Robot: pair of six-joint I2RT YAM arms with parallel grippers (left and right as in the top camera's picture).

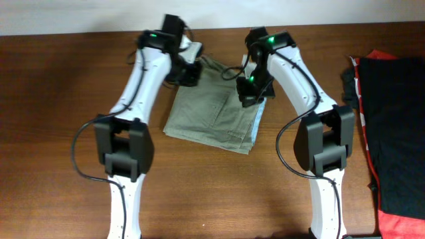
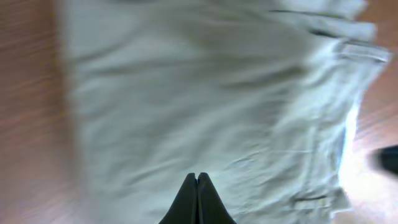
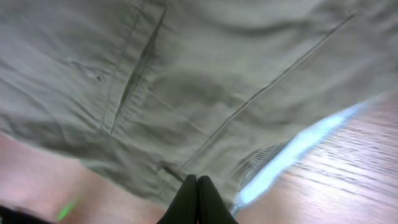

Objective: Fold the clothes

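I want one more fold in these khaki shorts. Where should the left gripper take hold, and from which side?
Probably the far left corner of the shorts, from above on the left side. They lie flat on the table, so only an edge offers a pinch; the left gripper hovers there, shut, and would need to open first.

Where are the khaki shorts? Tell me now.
In the overhead view, the khaki shorts lie on the table between the left hand and right hand, left of the black garment.
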